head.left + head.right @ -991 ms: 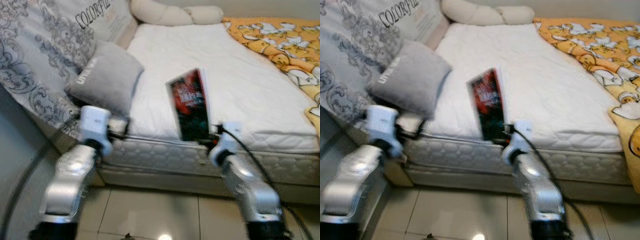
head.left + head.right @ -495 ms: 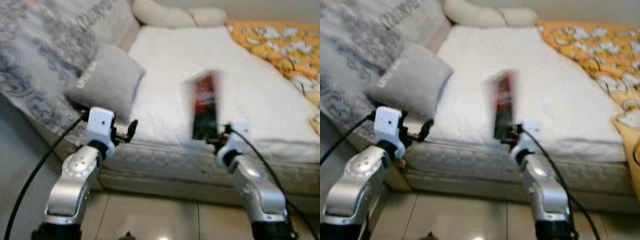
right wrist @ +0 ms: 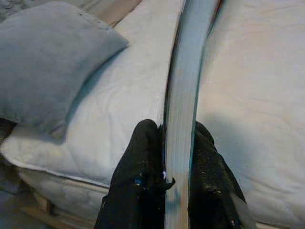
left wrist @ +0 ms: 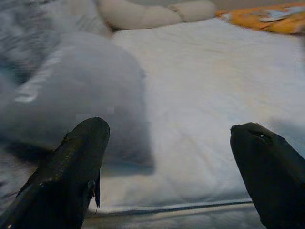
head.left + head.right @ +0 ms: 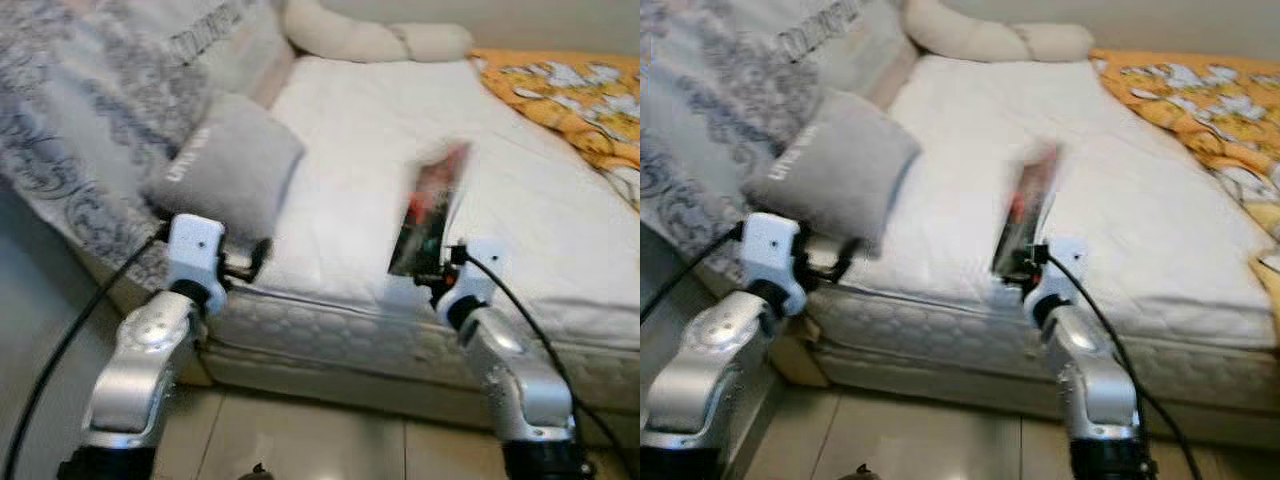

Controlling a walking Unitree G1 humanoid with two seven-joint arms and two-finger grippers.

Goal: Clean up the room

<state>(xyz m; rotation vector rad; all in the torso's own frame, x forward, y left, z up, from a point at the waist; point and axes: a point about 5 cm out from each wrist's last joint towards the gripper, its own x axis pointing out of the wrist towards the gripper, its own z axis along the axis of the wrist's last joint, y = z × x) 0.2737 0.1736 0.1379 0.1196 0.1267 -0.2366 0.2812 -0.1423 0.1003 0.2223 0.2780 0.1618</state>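
Observation:
My right gripper [image 5: 432,270] is shut on the lower end of a thin book [image 5: 428,212] with a dark red and black cover. The book stands tilted over the front part of the white mattress [image 5: 360,130], seen almost edge-on. In the right wrist view its pale page edge [image 3: 186,90] runs up between the two black fingers [image 3: 143,157]. My left gripper [image 5: 255,262] is open at the mattress's front left corner, just below a grey cushion [image 5: 228,172]. Its fingers [image 4: 76,162] stand wide apart with nothing between them, the grey cushion [image 4: 71,95] ahead.
A patterned grey duvet [image 5: 90,110] is bunched along the bed's left side. Cream pillows [image 5: 375,40] lie at the head. An orange printed blanket [image 5: 570,95] covers the far right. Pale tiled floor [image 5: 300,450] runs before the bed, and a black cable [image 5: 60,350] hangs beside my left arm.
The book in my right gripper has turned from face-on to nearly edge-on and tilted right. The camera has shifted slightly; my left arm stays near the cushion.

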